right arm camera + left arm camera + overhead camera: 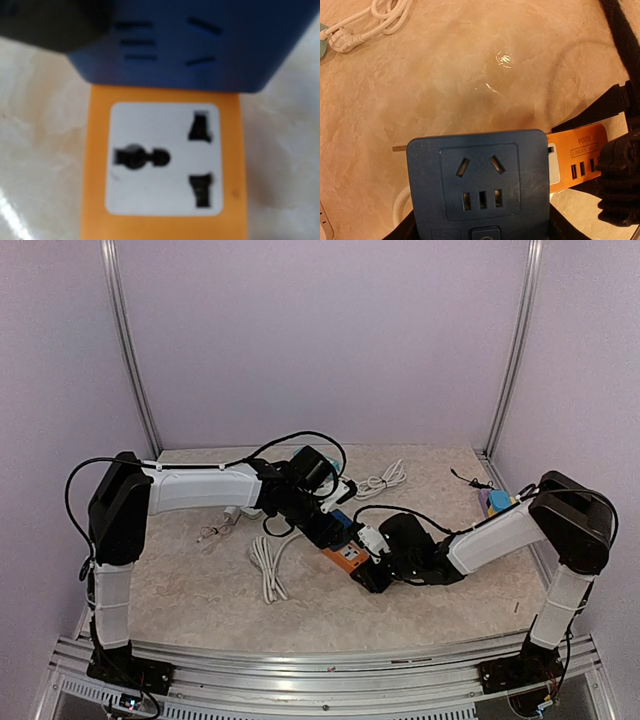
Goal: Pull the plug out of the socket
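A dark blue plug adapter (339, 526) sits plugged into the end of an orange socket strip (348, 558) at mid-table. My left gripper (322, 512) is shut on the blue adapter; in the left wrist view the adapter (480, 185) fills the gap between my dark fingers (405, 231). My right gripper (370, 565) grips the orange strip's near end; its black fingers (615, 180) straddle the strip (577, 152). In the right wrist view the orange strip (95, 165) with its white outlet face fills the frame under the blue adapter (200, 45). My right fingers are hidden there.
A coiled white cable (268, 568) lies left of the strip. A second white cable bundle (386, 479) lies at the back and also shows in the left wrist view (375, 17). A small white plug (212, 532) lies at the left. Blue and purple items (495, 502) sit at the right wall.
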You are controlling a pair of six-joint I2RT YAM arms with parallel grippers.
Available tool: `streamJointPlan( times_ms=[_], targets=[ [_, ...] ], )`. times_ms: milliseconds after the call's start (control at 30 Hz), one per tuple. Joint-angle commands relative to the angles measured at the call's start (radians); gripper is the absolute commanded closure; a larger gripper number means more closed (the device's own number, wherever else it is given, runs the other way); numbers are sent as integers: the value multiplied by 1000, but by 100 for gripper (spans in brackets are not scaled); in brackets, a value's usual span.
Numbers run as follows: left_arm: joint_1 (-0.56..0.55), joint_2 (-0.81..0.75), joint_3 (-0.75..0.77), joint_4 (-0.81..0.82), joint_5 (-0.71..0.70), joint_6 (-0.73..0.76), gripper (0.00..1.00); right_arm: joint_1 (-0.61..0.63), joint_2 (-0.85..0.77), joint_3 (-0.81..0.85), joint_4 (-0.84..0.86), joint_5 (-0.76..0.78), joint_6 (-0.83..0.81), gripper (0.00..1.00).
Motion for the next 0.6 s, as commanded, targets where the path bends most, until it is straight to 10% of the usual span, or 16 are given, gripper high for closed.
streamJointPlan(
  times_ms=[0, 567],
  targets=[
    [28, -56, 6, 72, 202, -23, 78, -8, 45, -1, -74, 4, -17, 95],
    [-36, -22, 60, 18, 62, 37, 79, -7, 52, 4, -77, -4, -15, 99]
  ],
)
